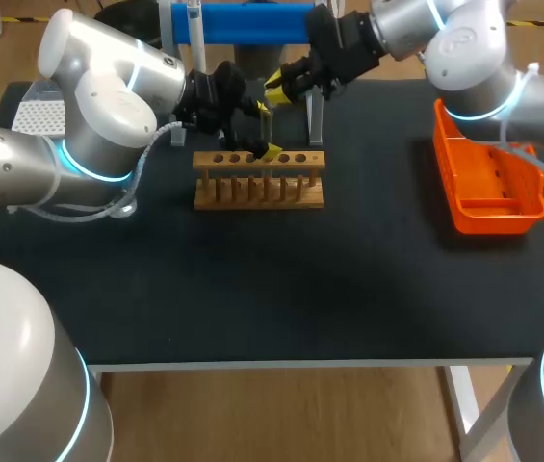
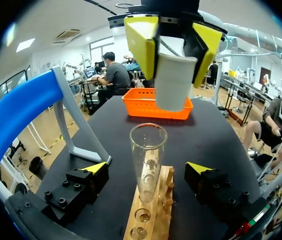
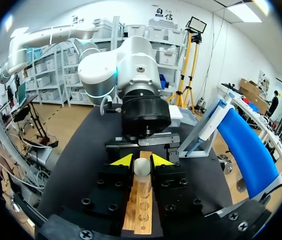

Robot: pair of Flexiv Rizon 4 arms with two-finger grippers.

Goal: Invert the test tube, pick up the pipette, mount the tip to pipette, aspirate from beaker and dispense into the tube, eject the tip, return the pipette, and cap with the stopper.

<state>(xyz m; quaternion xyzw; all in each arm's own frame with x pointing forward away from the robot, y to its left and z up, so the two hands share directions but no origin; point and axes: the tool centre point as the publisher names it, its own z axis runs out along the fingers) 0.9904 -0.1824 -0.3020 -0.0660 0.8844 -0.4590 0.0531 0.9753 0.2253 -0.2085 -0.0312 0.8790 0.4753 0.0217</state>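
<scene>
Left wrist view: left gripper (image 2: 146, 169) is spread wide, one finger on each side of the rack (image 2: 153, 220), both clear of the test tube (image 2: 148, 150) standing between them. The tube is upright with its mouth open, seated in one of the rack's holes; whether it holds liquid cannot be told. Above the rack, over the tube's mouth but not touching it, right gripper (image 2: 174, 40) pinches the white stopper (image 2: 174, 80). Beyond the rack sits the orange basket (image 2: 153, 107). A blue stand (image 2: 16, 110) rises beside the rack.
</scene>
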